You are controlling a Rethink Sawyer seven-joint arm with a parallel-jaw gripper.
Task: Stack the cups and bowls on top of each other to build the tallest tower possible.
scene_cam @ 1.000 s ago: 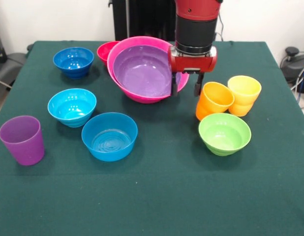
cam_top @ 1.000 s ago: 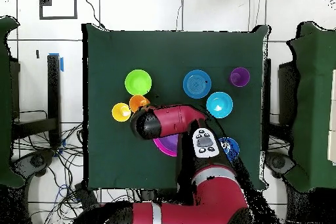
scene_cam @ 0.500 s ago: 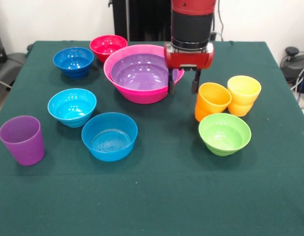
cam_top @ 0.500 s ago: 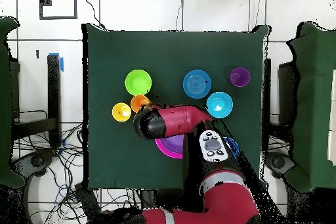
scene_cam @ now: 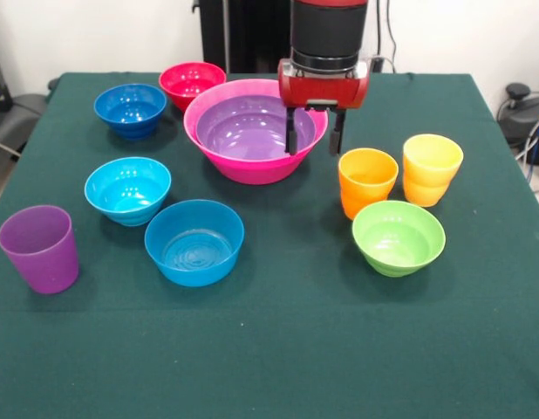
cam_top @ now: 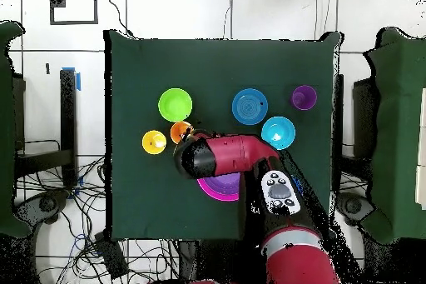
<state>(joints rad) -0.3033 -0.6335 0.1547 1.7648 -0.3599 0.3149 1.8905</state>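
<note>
The tower is a large purple bowl [scene_cam: 248, 131] nested in the hot-pink bowl [scene_cam: 243, 170], flat on the table; in the overhead view the purple bowl [cam_top: 220, 187] is partly under the arm. My gripper [scene_cam: 314, 150] hangs open and empty over the pink bowl's right rim; it also shows in the overhead view [cam_top: 193, 157], from above. The orange cup [scene_cam: 367, 181] and yellow cup [scene_cam: 433, 168] stand upright to its right, the lime green bowl [scene_cam: 398, 236] in front of them. The red-pink bowl [scene_cam: 193, 83], dark blue bowl [scene_cam: 130, 109], cyan bowl [scene_cam: 127, 188], mid blue bowl [scene_cam: 194, 240] and purple cup [scene_cam: 40, 247] stand to the left.
All stands on a green-clothed table [scene_cam: 278, 349]. The arm's black and red wrist rises above the pink bowl's far right side. Cables and equipment lie beyond the table's edges.
The pink bowl with the purple one inside went from tilted at my fingers to flat. My gripper rose and shifted left in the front view. The leaning orange cup now stands upright.
</note>
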